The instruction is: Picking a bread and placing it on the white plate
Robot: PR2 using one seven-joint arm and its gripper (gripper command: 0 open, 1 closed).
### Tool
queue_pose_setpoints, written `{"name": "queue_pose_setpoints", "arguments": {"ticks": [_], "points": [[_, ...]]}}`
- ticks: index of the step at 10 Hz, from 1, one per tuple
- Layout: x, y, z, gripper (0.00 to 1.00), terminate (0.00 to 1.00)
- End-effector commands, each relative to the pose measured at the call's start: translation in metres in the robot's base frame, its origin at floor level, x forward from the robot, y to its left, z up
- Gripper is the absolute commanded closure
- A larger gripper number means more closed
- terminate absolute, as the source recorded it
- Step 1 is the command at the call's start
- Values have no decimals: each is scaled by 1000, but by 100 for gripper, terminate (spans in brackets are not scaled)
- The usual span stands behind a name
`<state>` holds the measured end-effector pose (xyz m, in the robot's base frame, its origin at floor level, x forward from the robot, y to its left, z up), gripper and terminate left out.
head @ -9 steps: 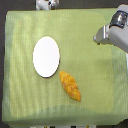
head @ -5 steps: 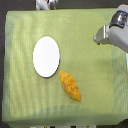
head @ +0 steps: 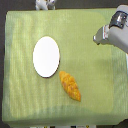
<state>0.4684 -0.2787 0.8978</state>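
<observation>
**Bread lies on the green table beside the plate, arm off to the side**

A table (head: 30, 30) covered in a light green cloth with a fine woven grid fills nearly the whole exterior view. The cloth looks flat, with faint darker shading near the bottom edge. Dark floor shows in thin strips along the view's left edge, top and bottom.

The plate (head: 46, 56) lies flat left of centre, white, oval and bare. The bread (head: 70, 85) rests on the cloth just beside the plate's lower right rim, close to it but seemingly not on it; whether they touch is too blurred to tell. It lies diagonally, one tapered end pointing toward the plate, the other toward the lower right.

The arm enters from the view's upper right corner, grey and white. Its end effector (head: 100, 36) hangs over bare cloth, well apart from both bread and plate. It holds nothing visible; whether its jaws stand apart or together cannot be told at this blur.

A small white and dark grey object (head: 44, 4) sits at the top edge, beyond the table
</observation>
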Motion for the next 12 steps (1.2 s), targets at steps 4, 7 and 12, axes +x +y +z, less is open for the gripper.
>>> {"name": "queue_pose_setpoints", "arguments": {"ticks": [4, 7, 12], "points": [[-26, 68, -35, 0, 0], [-35, 106, -49, 0, 0], [-58, 164, -72, 0, 0]]}}
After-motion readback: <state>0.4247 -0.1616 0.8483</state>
